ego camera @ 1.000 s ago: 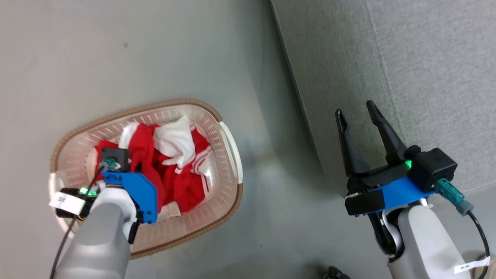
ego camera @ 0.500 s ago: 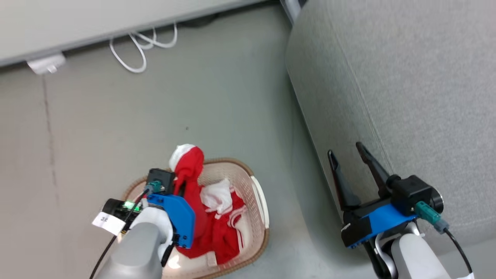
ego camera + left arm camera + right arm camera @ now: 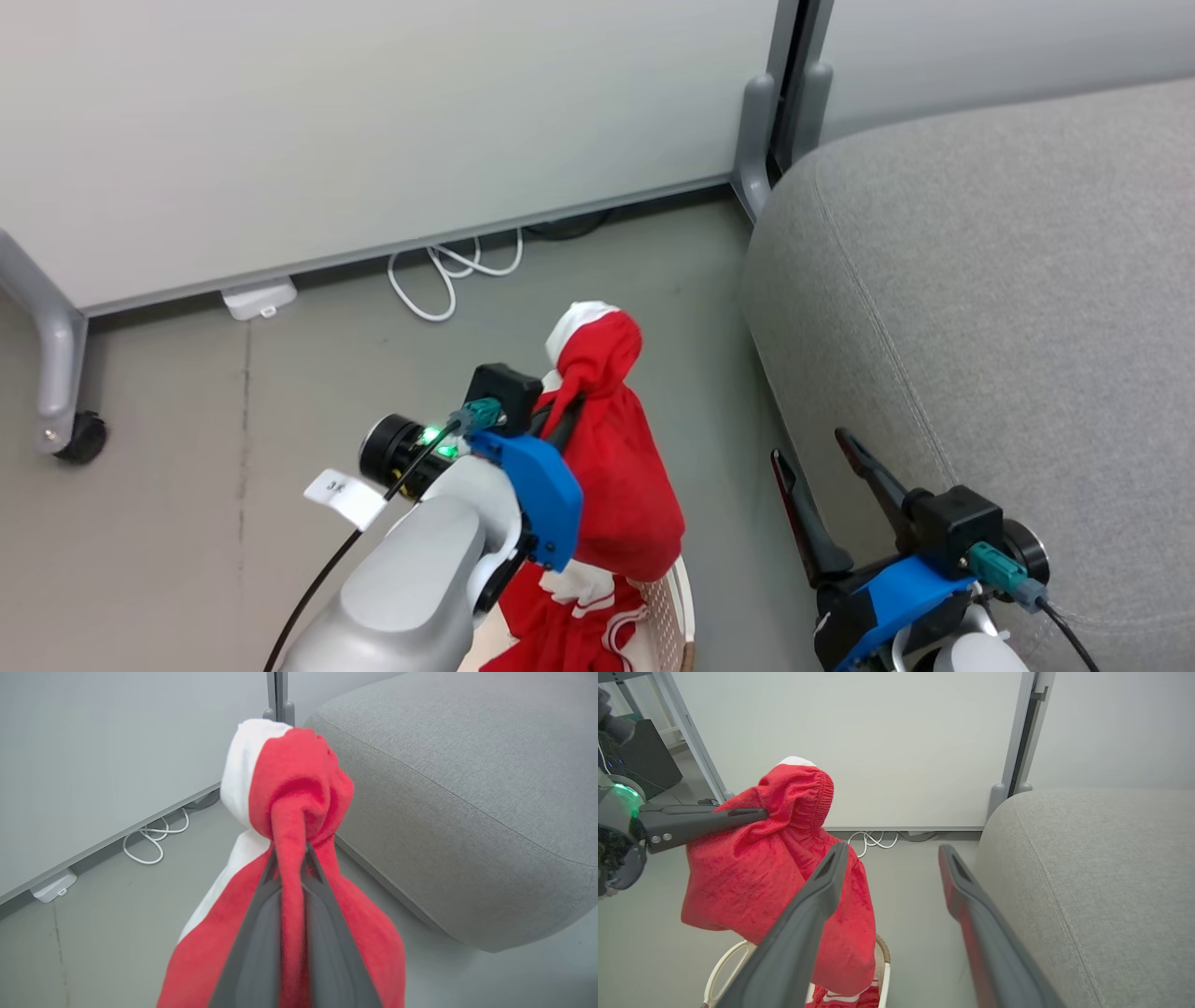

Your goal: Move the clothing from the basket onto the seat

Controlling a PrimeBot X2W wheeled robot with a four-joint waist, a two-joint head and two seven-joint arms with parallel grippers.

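Two long dark fingers of the left gripper [image 3: 290,856] are pressed together on a bunched fold of the red garment [image 3: 611,467], and the cloth is pinched tight between them. A knot of red fabric with a white band is gathered just beyond the fingertips, and the rest of the garment hangs down in a loose sack. It is held in the air over the basket [image 3: 680,607], of which a part of the perforated cream wall and brown rim is seen on the floor [image 3: 187,523], close to the near side of the seat [image 3: 1008,280]. More red cloth with white stripes [image 3: 579,635] lies inside the basket; whether the hanging garment is clear of that pile cannot be told. The right gripper [image 3: 810,448] is held with its fingers spread wide apart and nothing between them, just beside the seat's side wall, to the right of the basket. No clothing is seen on the grey cushion top. Along the far edge of the floor a pale partition panel [image 3: 373,121] stands on grey legs, one with a black caster [image 3: 79,437], and a looped white cable [image 3: 448,271] and a small white block [image 3: 260,299] lie at its foot.
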